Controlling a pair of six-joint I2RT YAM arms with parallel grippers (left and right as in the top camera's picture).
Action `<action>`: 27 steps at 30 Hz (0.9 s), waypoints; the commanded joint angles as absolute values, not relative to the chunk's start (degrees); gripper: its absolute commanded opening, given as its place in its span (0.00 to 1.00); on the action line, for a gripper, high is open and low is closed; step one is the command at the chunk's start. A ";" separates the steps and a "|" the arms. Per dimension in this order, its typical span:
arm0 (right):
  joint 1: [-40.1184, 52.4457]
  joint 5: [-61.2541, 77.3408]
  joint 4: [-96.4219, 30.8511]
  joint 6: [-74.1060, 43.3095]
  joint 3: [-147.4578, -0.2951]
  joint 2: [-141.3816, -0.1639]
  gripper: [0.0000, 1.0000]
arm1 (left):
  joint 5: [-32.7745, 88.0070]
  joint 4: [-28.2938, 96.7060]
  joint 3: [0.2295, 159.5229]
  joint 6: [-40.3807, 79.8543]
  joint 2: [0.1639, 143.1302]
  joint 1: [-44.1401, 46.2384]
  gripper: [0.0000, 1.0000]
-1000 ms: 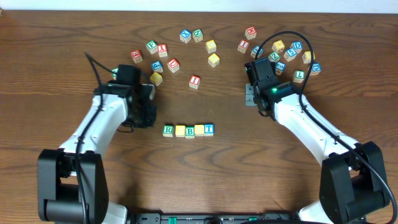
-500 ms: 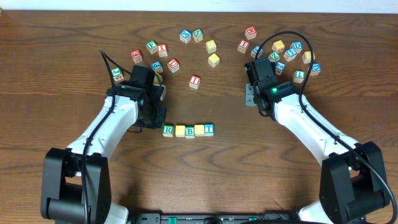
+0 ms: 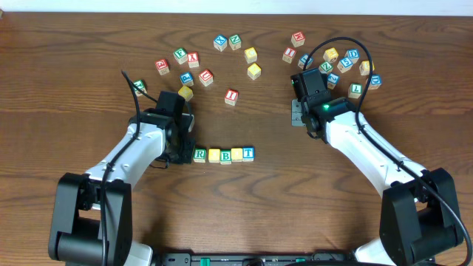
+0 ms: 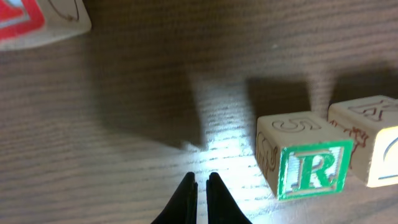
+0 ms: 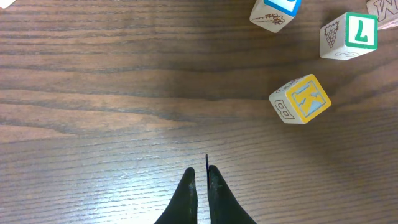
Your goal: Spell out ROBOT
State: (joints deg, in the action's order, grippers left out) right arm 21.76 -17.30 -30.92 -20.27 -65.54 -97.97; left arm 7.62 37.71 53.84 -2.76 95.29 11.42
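Overhead view: row of five cubes set side by side near the front middle of the table [image 3: 295, 192]. Left to right: R cube [image 3: 199, 154], first yellow cube [image 3: 214, 155], B cube [image 3: 225, 156], second yellow cube [image 3: 237, 154], T cube [image 3: 248, 154].

Left gripper [image 4: 200, 180] just beside the R cube's left side, clenched and holding nothing (fingertips pressed together in the wrist view).

Right gripper [image 5: 201, 171] well apart from the row, likewise clenched and empty, over bare wood near K cube [image 5: 300, 98] and L cube [image 5: 350, 34].

Loose cubes [image 3: 253, 71] scattered along the far side.
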 commanded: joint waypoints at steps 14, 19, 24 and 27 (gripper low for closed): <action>21.37 -17.19 -31.07 -19.64 -66.54 -96.64 0.03 | 14.11 36.36 53.65 -1.61 95.48 11.35 0.08; 21.37 -17.19 -31.05 -19.64 -66.54 -96.64 0.03 | 16.38 36.36 53.65 -1.61 95.48 11.35 0.08; 21.37 -17.19 -31.05 -19.64 -66.54 -96.64 0.03 | 16.36 36.51 53.65 -1.63 95.48 11.35 0.08; 21.37 -17.21 -31.05 -19.64 -66.54 -96.64 0.03 | 16.38 36.97 53.63 -1.63 95.48 11.35 0.08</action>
